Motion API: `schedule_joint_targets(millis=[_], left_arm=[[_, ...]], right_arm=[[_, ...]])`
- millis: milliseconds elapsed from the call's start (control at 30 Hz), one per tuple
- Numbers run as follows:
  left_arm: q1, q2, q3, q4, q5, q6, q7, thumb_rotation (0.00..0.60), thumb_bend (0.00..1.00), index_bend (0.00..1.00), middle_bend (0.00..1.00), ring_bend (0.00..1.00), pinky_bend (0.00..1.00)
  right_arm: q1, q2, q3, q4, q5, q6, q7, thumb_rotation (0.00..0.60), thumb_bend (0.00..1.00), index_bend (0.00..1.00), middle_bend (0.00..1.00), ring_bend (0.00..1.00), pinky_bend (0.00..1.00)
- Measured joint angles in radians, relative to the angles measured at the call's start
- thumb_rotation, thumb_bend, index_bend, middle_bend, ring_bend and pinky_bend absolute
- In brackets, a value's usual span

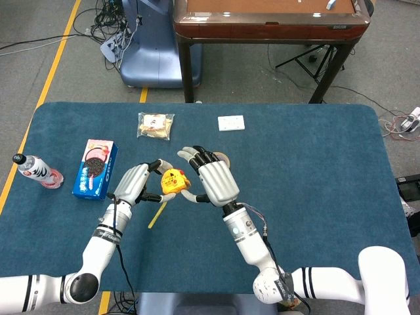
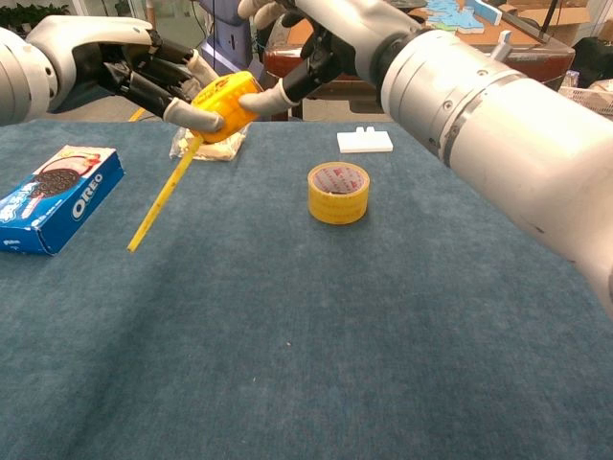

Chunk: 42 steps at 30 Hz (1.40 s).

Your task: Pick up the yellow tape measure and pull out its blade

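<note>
My left hand (image 1: 133, 183) (image 2: 153, 77) holds the yellow tape measure (image 1: 172, 181) (image 2: 224, 103) above the table, left of centre. Its yellow blade (image 2: 163, 197) (image 1: 155, 213) hangs out of the case, slanting down to the left, its tip free in the air. My right hand (image 1: 209, 180) (image 2: 305, 38) is right beside the case with fingers spread; its thumb touches the case's right side. It grips nothing.
A yellow tape roll (image 2: 338, 192) lies on the blue table (image 1: 315, 184) just behind my right hand. An Oreo box (image 1: 96, 168), a bottle (image 1: 36, 170), a snack bag (image 1: 155, 125) and a white block (image 1: 231, 123) lie further off.
</note>
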Motion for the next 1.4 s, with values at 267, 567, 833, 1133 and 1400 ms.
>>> schedule_joint_targets(millis=[267, 567, 833, 1133, 1400], left_arm=[[0.002, 0.007, 0.010, 0.001, 0.003, 0.001, -0.007, 0.600, 0.18, 0.47, 0.53, 0.32, 0.17], [0.005, 0.013, 0.020, 0.002, 0.007, 0.000, -0.015, 0.600, 0.18, 0.47, 0.53, 0.32, 0.17], [0.011, 0.018, 0.024, 0.008, 0.011, -0.001, -0.028, 0.600, 0.18, 0.47, 0.53, 0.32, 0.17], [0.019, 0.029, 0.028, 0.016, 0.014, -0.011, -0.046, 0.600, 0.18, 0.47, 0.53, 0.32, 0.17], [0.021, 0.032, 0.029, 0.022, 0.016, -0.020, -0.058, 0.600, 0.18, 0.47, 0.53, 0.32, 0.17]], right_arm=[[0.011, -0.005, 0.000, 0.015, 0.017, 0.009, -0.007, 0.600, 0.28, 0.18, 0.17, 0.12, 0.21], [0.015, 0.004, 0.003, 0.012, 0.028, 0.024, -0.017, 0.600, 0.31, 0.18, 0.18, 0.12, 0.21], [0.017, 0.015, 0.004, 0.007, 0.039, 0.037, -0.028, 0.600, 0.35, 0.18, 0.21, 0.12, 0.21], [0.021, 0.021, 0.010, 0.008, 0.052, 0.053, -0.041, 0.600, 0.38, 0.23, 0.22, 0.12, 0.21], [0.028, 0.023, 0.009, 0.010, 0.068, 0.047, -0.037, 0.600, 0.38, 0.37, 0.26, 0.13, 0.21]])
